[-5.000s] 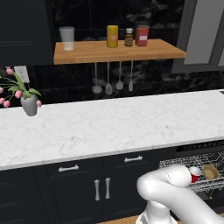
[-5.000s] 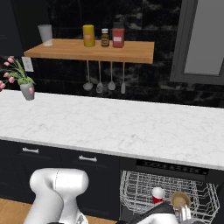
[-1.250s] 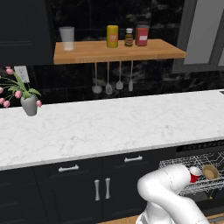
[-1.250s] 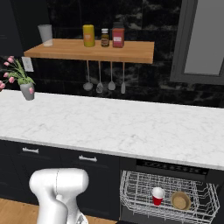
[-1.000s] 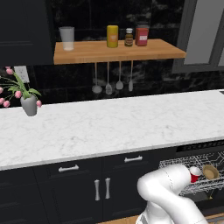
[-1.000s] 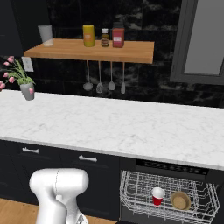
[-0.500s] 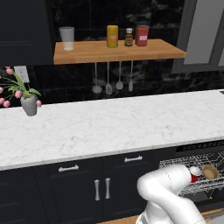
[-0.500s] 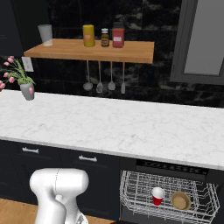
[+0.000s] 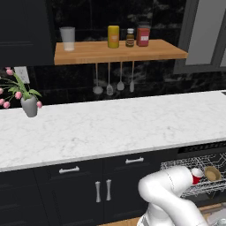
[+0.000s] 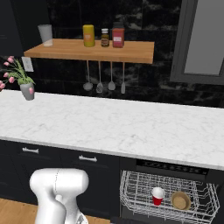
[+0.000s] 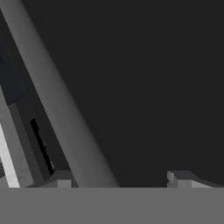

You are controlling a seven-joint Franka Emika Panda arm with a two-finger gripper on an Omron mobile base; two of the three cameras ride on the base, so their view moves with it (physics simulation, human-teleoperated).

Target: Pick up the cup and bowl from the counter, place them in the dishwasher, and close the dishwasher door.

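Kitchen scene: counter (image 9: 110, 128) is a long white marble top over navy cabinets (image 9: 86, 190); wooden shelf (image 10: 92, 49) on the black wall above it holds a tumbler (image 9: 67, 38), a yellow jar (image 10: 89, 35), a small brown bottle (image 10: 105, 37) and a red jar (image 10: 118, 37); utensils (image 9: 114, 81) hang under the shelf; vase (image 9: 29, 105) with pink flowers at the counter's far left; dishwasher (image 10: 173, 168) is open, wire rack (image 10: 135, 194) pulled out below the counter edge; cup (image 10: 157, 195) stands upright in the rack, white inside showing; bowl (image 10: 180, 200) just beside it, apart from it, also in the rack; in the left base view cup (image 9: 197, 175) and bowl (image 9: 212, 173) sit in the same order, partly behind the arm's elbow; gripper (image 11: 120, 181) shows in the hand view with fingertips (image 11: 59, 179) spread wide apart, nothing between them; right ahead of the fingers is a flat dark panel, likely the door (image 11: 144, 78), with a grey bar (image 11: 57, 100) running diagonally just past the left tip; can't tell if either tip touches the panel; cup and bowl are not in front of the gripper.
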